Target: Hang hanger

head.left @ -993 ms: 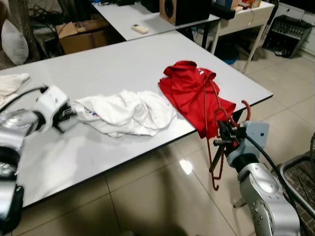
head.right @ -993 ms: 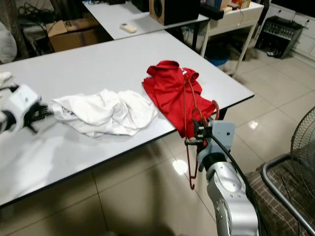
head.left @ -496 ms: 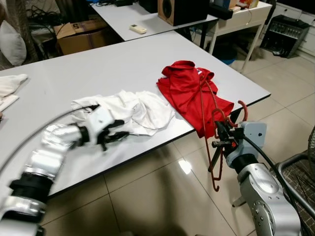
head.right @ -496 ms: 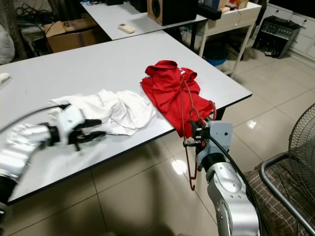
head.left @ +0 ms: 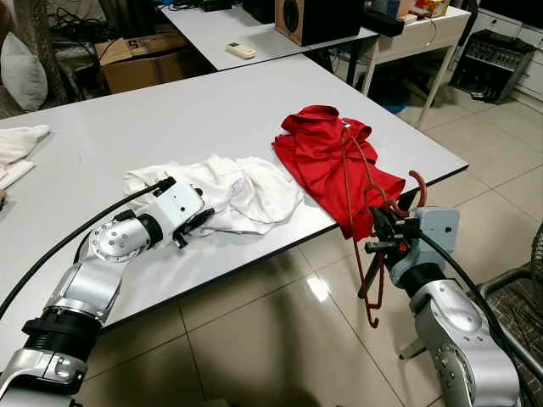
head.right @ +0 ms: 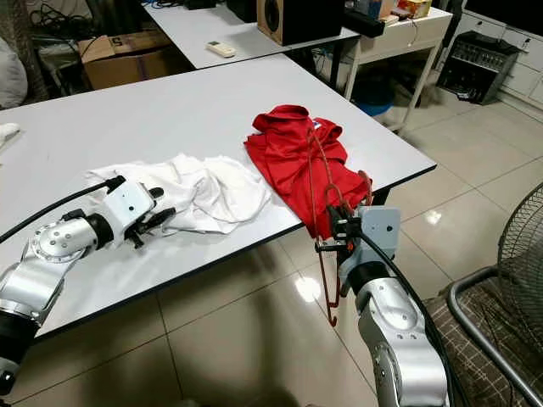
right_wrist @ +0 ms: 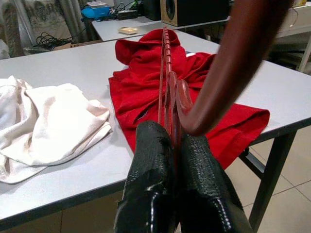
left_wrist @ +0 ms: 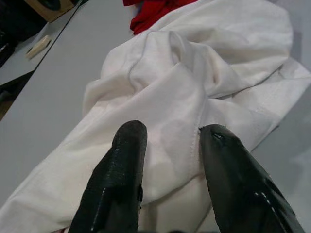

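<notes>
Clamping the red hanger at lower right, right gripper; left gripper spread over white shirt; no readable writing.

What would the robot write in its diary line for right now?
right gripper: shut on red hanger beside table edge | left gripper: open over white shirt | red shirt: on table

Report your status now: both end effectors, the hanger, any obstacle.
Right end effector shut on red hanger, off the table edge. Left end effector open over white garment. Red shirt beside hanger.
</notes>
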Controlling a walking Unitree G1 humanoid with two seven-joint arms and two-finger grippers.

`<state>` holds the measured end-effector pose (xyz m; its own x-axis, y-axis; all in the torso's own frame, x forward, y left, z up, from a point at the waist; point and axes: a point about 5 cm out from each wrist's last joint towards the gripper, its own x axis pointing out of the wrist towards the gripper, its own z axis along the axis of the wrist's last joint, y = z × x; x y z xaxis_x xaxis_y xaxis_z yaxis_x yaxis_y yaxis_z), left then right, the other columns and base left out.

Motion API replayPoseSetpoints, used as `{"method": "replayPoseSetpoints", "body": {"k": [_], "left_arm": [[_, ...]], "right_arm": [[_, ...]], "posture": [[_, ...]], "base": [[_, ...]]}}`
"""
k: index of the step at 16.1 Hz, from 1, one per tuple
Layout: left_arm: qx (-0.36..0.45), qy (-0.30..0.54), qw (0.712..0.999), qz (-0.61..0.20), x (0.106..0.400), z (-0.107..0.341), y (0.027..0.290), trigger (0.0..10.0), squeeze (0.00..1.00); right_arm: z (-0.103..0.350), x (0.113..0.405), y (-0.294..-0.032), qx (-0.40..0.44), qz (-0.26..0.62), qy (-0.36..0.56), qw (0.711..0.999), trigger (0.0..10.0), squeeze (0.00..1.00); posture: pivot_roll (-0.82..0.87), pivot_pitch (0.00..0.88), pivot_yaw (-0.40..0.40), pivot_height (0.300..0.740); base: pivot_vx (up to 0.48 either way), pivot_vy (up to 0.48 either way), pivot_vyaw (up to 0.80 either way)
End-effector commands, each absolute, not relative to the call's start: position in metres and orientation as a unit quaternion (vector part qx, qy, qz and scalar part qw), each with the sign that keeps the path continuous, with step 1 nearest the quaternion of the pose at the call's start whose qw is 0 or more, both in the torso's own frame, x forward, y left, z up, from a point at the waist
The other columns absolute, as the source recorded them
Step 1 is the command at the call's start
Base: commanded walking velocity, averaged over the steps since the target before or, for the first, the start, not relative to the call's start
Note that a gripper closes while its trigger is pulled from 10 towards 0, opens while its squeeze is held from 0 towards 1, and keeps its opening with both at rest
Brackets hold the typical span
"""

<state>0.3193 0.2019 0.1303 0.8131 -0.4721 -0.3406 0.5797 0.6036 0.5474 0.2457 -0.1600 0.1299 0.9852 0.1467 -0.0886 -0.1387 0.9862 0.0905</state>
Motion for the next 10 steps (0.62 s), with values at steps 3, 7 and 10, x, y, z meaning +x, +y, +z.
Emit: {"method": "replayPoseSetpoints", "body": {"k": [3,7,10], "left_arm": [[0.348,0.088,0.884,-0.299,0.317,0.125,0.198,2.7,0.0],[0.364,0.111,0.873,-0.304,0.315,0.114,0.197,3.3,0.0],[0.372,0.119,0.87,-0.302,0.316,0.112,0.198,3.7,0.0]], "right_arm": [[0.132,0.247,-0.16,0.04,0.074,0.045,0.995,10.0,0.0],[0.132,0.247,-0.16,0.041,0.072,0.045,0.996,10.0,0.0],[0.132,0.247,-0.161,0.04,0.072,0.045,0.996,10.0,0.0]], "posture": [[-0.1,0.0,0.029,0.74],[-0.11,0.0,0.032,0.74],[-0.11,0.0,0.032,0.74]], "base": [[0.0,0.0,0.0],[0.0,0.0,0.0],[0.0,0.0,0.0]]}}
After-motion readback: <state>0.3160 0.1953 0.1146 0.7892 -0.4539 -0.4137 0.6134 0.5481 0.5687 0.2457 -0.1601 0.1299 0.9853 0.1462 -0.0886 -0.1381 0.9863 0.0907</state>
